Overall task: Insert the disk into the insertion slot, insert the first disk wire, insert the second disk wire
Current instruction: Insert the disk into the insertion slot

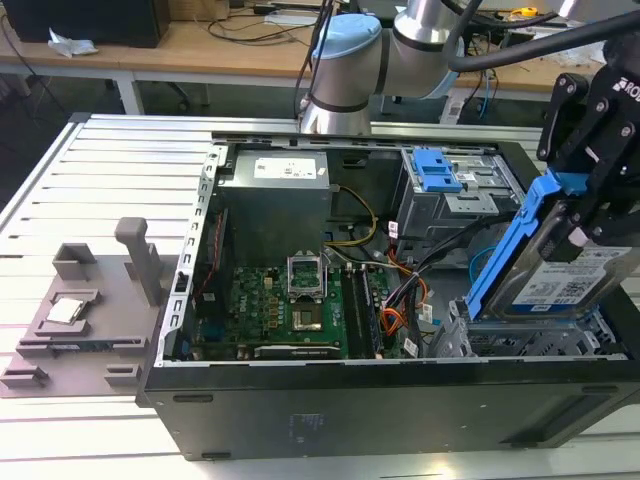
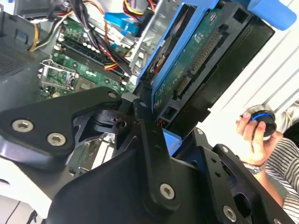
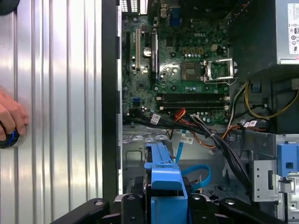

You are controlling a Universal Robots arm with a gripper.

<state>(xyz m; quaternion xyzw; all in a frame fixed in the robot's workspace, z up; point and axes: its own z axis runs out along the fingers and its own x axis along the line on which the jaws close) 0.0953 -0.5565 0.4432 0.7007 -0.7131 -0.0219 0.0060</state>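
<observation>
Right now the gripper (image 1: 585,225) hangs over the near corner of the open case (image 1: 300,420) on the exterior view's right. Its black fingers are closed on the disk (image 1: 565,285), clamping the blue carrier by its upper part. The disk is tilted, its high end toward the exterior view's right and its labelled face turned to the near side. Its low edge sits at the open top of the slot (image 1: 455,335), but whether the two touch cannot be told. The disk is not seated.

In the second wrist view the disk's green circuit-board side (image 2: 196,60) shows, framed by the carrier. In the first wrist view the carrier's blue edge (image 3: 163,182) stands between the fingers, just above the slot's grey floor (image 3: 135,154).

Farther back in the case stands the tall cage (image 1: 440,175) with its blue latch. Toward the exterior view's left of the slot, a bundle of wires (image 1: 400,300) lies loose beside the motherboard (image 1: 290,310).

A hand (image 2: 254,135) rests on the ribbed table (image 1: 100,180) outside the case, closed around a round black and blue object (image 2: 261,121).
</observation>
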